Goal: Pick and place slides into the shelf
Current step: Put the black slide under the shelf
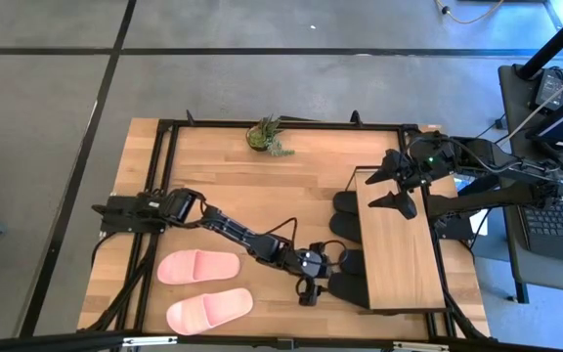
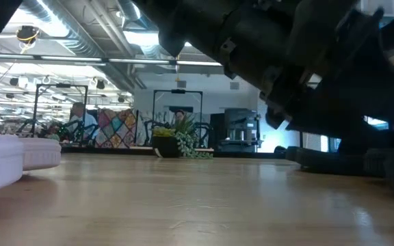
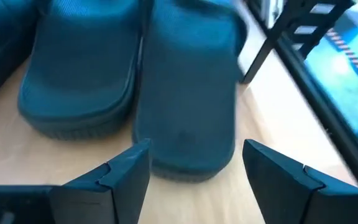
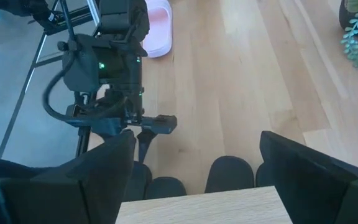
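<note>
Left tool (image 1: 313, 277) open beside black slides (image 1: 345, 262), shelf (image 1: 395, 244)

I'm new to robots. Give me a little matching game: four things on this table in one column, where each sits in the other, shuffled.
Things:
1. pink slides
2. black slides
3. potted plant
4. right gripper

Places:
a. above the shelf's top board
b. far edge of the table
c. bare tabletop, near edge
d. tucked under the shelf

Pairs: 1-c, 2-d, 3-b, 4-a

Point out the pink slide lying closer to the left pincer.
The pink slide nearer the table's front edge; the other pink slide lies farther from the left pincer.
</note>
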Robot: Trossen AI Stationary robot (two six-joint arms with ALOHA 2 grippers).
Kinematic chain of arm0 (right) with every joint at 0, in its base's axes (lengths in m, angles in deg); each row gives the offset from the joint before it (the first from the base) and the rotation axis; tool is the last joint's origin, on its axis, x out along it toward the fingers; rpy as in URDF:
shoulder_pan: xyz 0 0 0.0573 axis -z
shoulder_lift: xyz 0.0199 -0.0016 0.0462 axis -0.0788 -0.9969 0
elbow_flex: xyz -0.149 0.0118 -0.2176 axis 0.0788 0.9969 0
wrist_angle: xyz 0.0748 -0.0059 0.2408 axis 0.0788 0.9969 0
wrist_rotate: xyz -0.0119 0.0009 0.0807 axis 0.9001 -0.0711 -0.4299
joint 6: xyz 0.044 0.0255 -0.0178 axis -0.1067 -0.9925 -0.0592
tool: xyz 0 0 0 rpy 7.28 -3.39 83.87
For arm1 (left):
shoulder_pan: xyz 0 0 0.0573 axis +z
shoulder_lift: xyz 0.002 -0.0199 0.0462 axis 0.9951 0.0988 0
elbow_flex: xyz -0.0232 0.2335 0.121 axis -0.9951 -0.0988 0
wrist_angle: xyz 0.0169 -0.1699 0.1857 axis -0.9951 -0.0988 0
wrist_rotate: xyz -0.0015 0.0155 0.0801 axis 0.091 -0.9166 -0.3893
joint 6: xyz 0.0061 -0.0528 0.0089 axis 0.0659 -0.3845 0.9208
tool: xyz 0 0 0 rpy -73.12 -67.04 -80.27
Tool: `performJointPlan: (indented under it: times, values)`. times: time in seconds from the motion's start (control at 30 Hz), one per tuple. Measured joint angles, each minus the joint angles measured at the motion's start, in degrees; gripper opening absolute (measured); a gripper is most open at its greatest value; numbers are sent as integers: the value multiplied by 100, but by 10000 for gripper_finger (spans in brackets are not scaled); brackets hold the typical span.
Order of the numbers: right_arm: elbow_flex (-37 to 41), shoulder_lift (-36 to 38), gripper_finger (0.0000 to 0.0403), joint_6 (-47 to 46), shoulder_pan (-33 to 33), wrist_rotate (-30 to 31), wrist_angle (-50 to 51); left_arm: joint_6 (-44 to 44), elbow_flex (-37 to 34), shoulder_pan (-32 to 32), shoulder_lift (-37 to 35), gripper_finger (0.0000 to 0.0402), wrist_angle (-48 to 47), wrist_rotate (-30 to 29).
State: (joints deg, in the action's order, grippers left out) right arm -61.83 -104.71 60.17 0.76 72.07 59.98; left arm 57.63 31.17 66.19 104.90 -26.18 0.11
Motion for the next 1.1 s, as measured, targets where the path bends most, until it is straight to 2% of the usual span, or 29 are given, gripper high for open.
performJointPlan:
  times: [0.2, 0.6, 1.1]
  values:
    - [0, 0, 343, 10, 0, 0, -2, -146, 0, -20, 0, 243, 44, -13]
    - [0, 0, 343, -141, 0, 0, -63, -291, -4, -20, 0, 243, -719, -168]
    - [0, -2, 343, -162, -2, 0, -164, -308, -13, -108, 127, 243, -129, -352]
